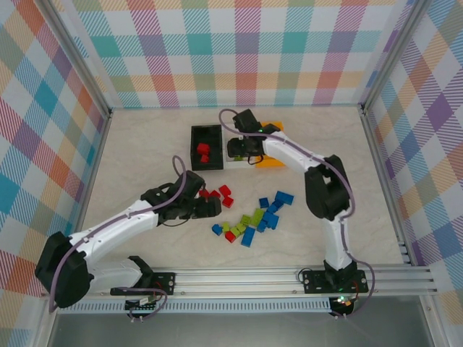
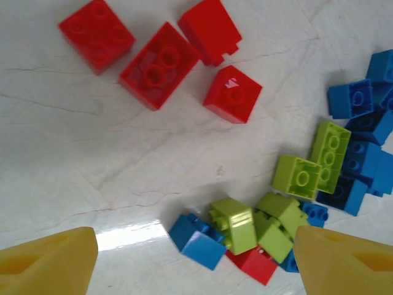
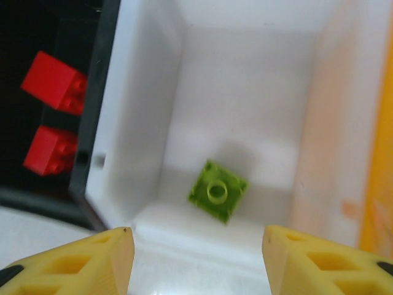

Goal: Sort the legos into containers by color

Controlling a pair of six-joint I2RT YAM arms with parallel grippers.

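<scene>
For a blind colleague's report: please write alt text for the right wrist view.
One lime green lego lies inside the white bin, below the open right gripper. Beside it, the black bin holds two red legos.

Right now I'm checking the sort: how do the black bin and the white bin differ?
Colour: the black bin is dark, the white bin pale. Contents: the black bin holds two red bricks; the white bin holds one green brick. Place: from the right wrist camera the black bin lies left of the white bin. Both are open-topped, straight-walled, and stand side by side.
</scene>
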